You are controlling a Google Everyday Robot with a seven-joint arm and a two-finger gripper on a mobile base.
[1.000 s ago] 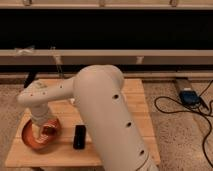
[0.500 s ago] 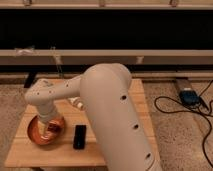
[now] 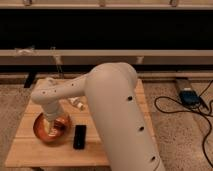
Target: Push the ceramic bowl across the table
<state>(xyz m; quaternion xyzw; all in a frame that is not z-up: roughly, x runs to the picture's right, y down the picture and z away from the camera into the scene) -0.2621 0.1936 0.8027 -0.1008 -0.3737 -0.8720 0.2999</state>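
Note:
The copper-orange ceramic bowl sits on the left part of the light wooden table. My white arm reaches from the right across the table, and my gripper hangs down into the bowl, touching its inside. The small black block lies just right of the bowl. A small white oblong object lies behind the bowl, partly hidden by my arm.
A dark wall with a long ledge runs behind the table. A blue and black device with black cables lies on the speckled floor to the right. My arm covers the table's right half.
The bowl and the gripper inside it have shifted to the right, toward the black block. The arm's elbow has shifted slightly to the right.

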